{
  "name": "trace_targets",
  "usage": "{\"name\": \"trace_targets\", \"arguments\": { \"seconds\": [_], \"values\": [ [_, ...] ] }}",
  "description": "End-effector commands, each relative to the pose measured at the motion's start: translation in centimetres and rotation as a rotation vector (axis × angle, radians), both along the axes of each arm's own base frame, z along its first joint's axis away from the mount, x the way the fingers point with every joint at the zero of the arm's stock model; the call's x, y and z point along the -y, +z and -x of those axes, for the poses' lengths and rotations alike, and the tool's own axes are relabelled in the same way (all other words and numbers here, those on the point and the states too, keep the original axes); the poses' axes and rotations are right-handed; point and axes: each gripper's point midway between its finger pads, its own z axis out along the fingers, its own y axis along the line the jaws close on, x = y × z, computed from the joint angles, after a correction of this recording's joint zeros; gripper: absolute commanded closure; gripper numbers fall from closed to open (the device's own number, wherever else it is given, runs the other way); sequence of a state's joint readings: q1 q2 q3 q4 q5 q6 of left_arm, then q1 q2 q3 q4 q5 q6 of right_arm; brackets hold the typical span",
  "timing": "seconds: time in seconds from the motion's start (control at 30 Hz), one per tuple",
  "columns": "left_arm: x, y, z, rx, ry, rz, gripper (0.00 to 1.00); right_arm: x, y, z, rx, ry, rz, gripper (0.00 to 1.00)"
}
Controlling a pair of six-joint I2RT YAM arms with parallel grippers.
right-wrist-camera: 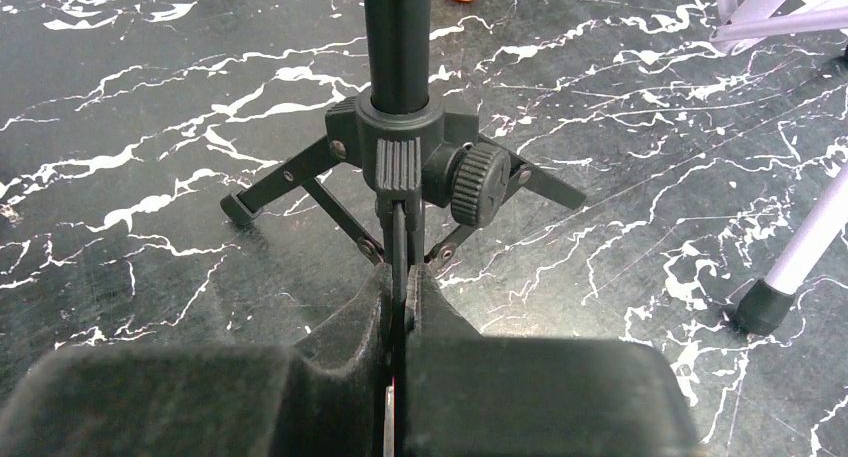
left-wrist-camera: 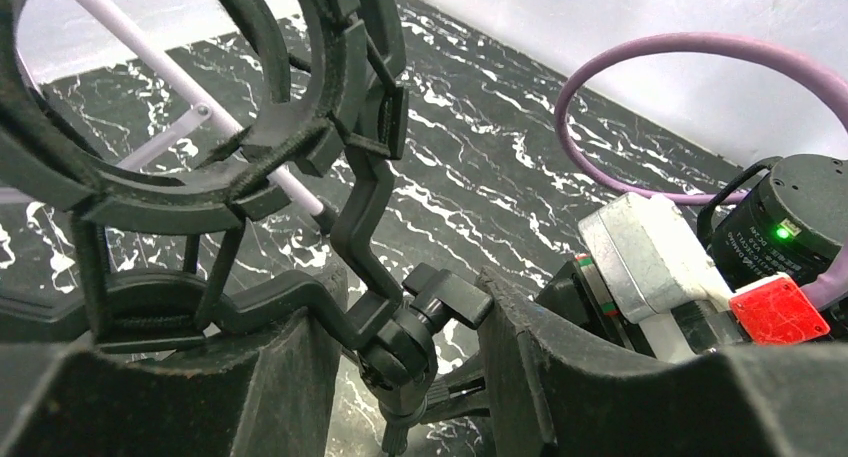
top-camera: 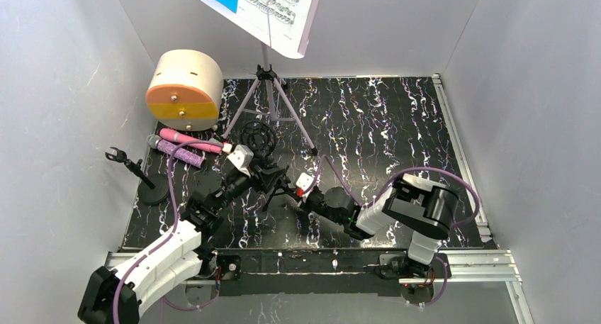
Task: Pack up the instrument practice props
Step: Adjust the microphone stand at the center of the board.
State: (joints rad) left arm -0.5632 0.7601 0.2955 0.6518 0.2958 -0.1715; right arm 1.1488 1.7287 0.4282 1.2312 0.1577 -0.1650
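Ideally the right gripper, clamped on a tripod leg, should hold firm while the open-jawed left gripper grips the mount.

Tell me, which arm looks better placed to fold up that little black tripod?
Probably the right. The right claw is already shut on one leg of the black tripod, while the left claw stands open around the ring mount above it, apparently gripping nothing.

the sheet music runs off the overhead view's top edge. in the right wrist view, the tripod is cut off above, and one leg vanishes inside the right tool.
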Motion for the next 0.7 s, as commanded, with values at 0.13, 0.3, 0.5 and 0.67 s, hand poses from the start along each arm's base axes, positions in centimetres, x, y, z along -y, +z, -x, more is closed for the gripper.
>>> {"name": "trace_targets", "arguments": {
  "seconds": [0.13,0.3,0.5,0.67],
  "values": [
    [-0.1,0.3,-1.0,-0.012,0.024,-0.053,0.47,-1.0,2.9,0.2,0.082,0.027,-0.140,0.99],
    [0.1,-0.9,-1.1,-0.056,0.006,-0.136,0.43,-1.0,2.7,0.2,0.081,0.028,-0.141,0.99],
    [-0.3,-1.4,-1.2,-0.082,0.015,-0.198,0.39,-1.0,2.5,0.3,0.081,0.033,-0.137,0.99],
    [-1.1,-1.3,-1.5,-0.097,0.061,-0.215,0.35,-1.0,2.4,0.3,0.082,0.034,-0.137,0.99]
  ]
}}
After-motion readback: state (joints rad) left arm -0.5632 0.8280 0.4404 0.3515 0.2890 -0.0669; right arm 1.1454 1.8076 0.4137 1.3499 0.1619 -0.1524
